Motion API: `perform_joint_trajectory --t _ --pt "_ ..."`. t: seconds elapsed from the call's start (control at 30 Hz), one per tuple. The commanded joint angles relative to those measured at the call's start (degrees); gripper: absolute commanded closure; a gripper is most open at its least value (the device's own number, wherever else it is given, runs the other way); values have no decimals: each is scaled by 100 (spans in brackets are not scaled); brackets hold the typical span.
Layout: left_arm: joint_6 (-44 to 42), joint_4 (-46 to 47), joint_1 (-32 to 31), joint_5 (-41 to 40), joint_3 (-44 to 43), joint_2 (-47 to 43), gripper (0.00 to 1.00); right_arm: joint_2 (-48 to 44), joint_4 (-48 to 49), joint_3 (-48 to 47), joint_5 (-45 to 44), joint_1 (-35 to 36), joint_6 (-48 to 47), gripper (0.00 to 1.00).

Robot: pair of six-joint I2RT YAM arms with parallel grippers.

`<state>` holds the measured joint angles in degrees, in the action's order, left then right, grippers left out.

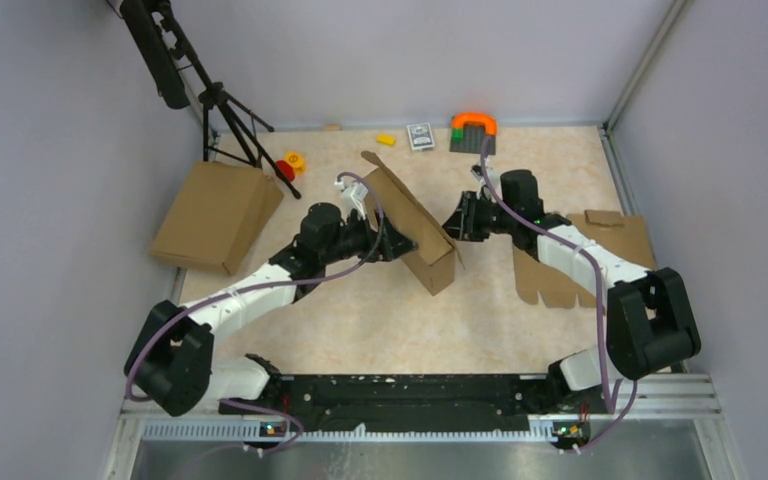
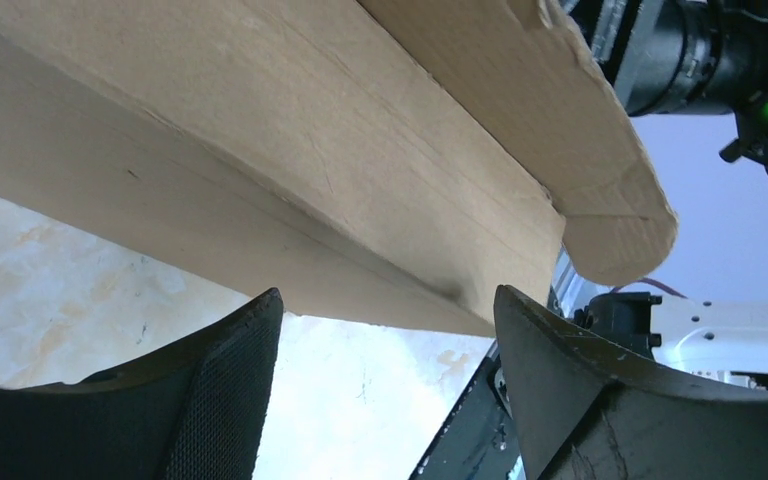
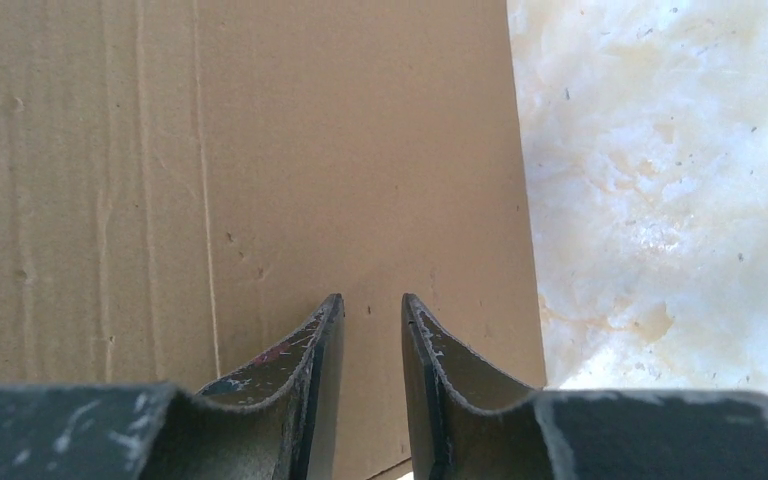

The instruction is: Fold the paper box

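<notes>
The plain brown corrugated cardboard mailer (image 1: 422, 228) stands on edge, leaning, on the table (image 1: 360, 330) to the right of the flat brown cardboard box (image 1: 218, 215). The left jaws, on the side facing that box, gape wide and hold nothing. The right jaws, on the far side, are barely parted against a panel, gripping nothing. Light and stiff (though it gives at the creases), it is probably best pinched by a thin flap edge.

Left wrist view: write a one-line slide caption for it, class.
Open left gripper beneath the paper box, its flap folded over, right arm beyond.
</notes>
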<state>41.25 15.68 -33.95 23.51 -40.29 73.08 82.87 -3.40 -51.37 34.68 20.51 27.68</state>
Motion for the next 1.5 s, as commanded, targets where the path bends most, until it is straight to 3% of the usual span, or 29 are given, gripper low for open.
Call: perform_joint_trajectory --t 0.0,0.07,0.33,0.67,0.87,1.13,1.27,1.47 --pt "267 205 3 35 -333 308 20 -22 255 -48 116 58 -3 73" --pt "335 354 -7 158 -419 424 12 -8 237 -41 116 58 -21 73" --pt "-62 -478 -89 154 -975 776 9 11 240 -39 114 58 -36 73" --pt "-167 -1067 -91 -226 -1118 1222 31 20 230 -22 117 63 -60 73" --pt "-96 -971 -93 -291 -1045 964 20 -18 193 -23 28 -41 0 73" --pt "-548 -2065 249 -506 -1294 232 15 116 236 -238 190 -341 28 74" --pt "-541 -1960 820 -151 -1108 6 14 300 282 -419 195 -385 44 74" --pt "-265 -1184 889 606 -1062 574 19 675 425 -663 464 -378 92 74"
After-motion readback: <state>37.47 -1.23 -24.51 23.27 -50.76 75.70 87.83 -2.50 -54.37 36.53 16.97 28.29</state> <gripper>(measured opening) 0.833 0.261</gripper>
